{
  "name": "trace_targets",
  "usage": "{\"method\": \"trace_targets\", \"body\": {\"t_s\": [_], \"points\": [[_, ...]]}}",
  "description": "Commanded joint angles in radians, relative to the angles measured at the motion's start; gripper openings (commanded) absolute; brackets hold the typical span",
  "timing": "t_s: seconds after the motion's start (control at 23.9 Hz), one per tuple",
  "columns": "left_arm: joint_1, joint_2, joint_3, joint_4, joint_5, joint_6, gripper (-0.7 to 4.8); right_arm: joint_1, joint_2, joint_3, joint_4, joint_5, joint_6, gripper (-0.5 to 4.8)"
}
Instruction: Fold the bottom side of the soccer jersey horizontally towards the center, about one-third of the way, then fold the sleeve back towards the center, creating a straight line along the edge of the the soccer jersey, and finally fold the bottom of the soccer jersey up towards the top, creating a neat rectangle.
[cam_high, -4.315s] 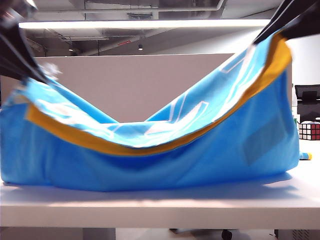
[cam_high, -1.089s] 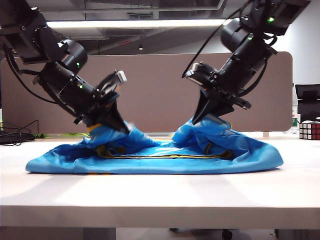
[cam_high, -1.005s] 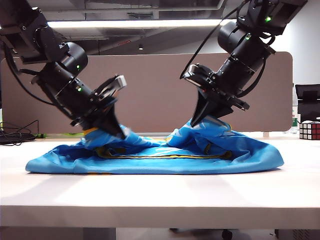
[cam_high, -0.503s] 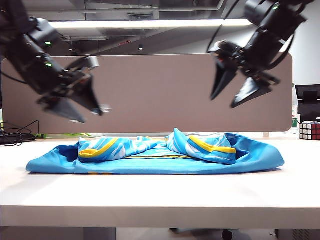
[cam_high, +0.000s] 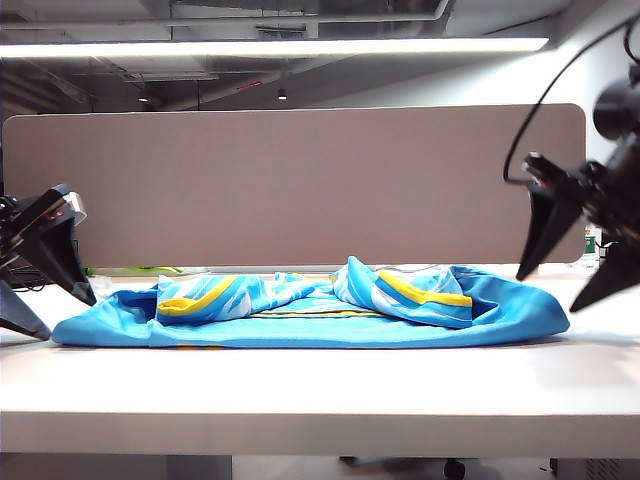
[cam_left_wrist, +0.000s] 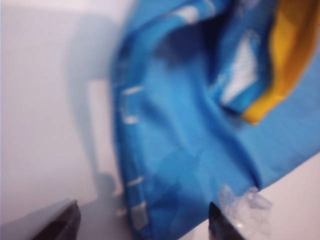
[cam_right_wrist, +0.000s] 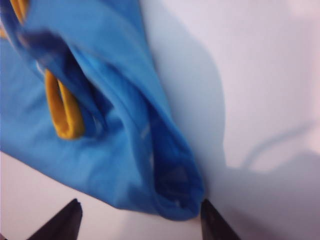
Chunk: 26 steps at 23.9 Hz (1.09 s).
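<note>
Worktop (cam_high: 320, 385): white, flat; carries the shirt, near edge bare.
Soccer jersey (cam_high: 330, 318): sky-blue fabric w/ white streaks & yellow trim, lying low across worktop centre; both ends folded inward, two bunched flaps meeting at mid.
Left tool (cam_high: 45, 290): black, two-finger, jaws wide, holds nothing; just off the jersey's left end.
Right tool (cam_high: 572, 262): black, jaws wide, empty; just beside the jersey's right end, above worktop.
Partition (cam_high: 300, 185): grey-brown panel behind worktop.

Soccer jersey (cam_high: 310, 310) fills table (cam_high: 320, 385) middle; bare table in front; air above free.
</note>
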<state>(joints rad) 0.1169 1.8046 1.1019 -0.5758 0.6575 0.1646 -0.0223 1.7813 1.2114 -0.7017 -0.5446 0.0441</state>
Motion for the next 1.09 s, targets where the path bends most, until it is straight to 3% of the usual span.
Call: {"method": "trace_targets", "body": {"t_s": [0.04,0.17,0.34,0.46,0.5,0.54,0.59,0.63,0.67,0.8,0.88,0.96,1.01,1.09], "points": [[-0.009,-0.003,-0.084,0.12,0.002,-0.017,3.27,-0.005,-0.006,-0.113,0.137,-0.063,0.049,3.3],[-0.016,-0.002,-0.156,0.218,0.002,-0.074,3.27,-0.003,-0.006,-0.216,0.28,-0.087,0.145,3.28],[-0.046,-0.002,-0.17,0.231,0.018,-0.09,3.25,0.008,-0.006,-0.271,0.391,-0.086,0.213,3.26],[-0.079,-0.002,-0.17,0.263,0.018,-0.106,2.99,0.032,-0.006,-0.275,0.43,-0.08,0.24,3.23],[-0.101,-0.002,-0.17,0.282,0.013,-0.12,2.66,0.043,-0.006,-0.275,0.444,-0.077,0.25,3.13],[-0.111,0.0,-0.17,0.291,0.012,-0.121,2.26,0.046,-0.006,-0.275,0.447,-0.073,0.252,2.91],[-0.124,0.0,-0.17,0.306,-0.013,-0.121,1.08,0.053,-0.006,-0.275,0.451,-0.053,0.255,2.28],[-0.134,0.0,-0.17,0.315,-0.03,-0.121,0.27,0.056,-0.006,-0.275,0.45,-0.042,0.255,1.72],[-0.137,0.0,-0.17,0.33,-0.034,-0.126,-0.04,0.056,-0.006,-0.275,0.45,-0.038,0.254,1.18],[-0.126,-0.005,-0.17,0.352,-0.03,-0.159,-0.05,0.056,-0.01,-0.275,0.451,-0.038,0.248,0.42],[-0.111,-0.026,-0.17,0.307,-0.025,-0.155,-0.05,0.056,-0.038,-0.277,0.417,-0.039,0.216,-0.03],[-0.094,-0.075,-0.17,0.16,-0.027,-0.119,-0.05,0.057,-0.103,-0.279,0.328,-0.035,0.149,-0.02],[-0.092,-0.114,-0.174,0.045,-0.045,-0.061,-0.05,0.057,-0.163,-0.282,0.261,-0.033,0.108,-0.02],[-0.096,-0.171,-0.192,-0.057,-0.084,-0.018,-0.05,0.057,-0.228,-0.296,0.216,-0.034,0.086,-0.02]]}}
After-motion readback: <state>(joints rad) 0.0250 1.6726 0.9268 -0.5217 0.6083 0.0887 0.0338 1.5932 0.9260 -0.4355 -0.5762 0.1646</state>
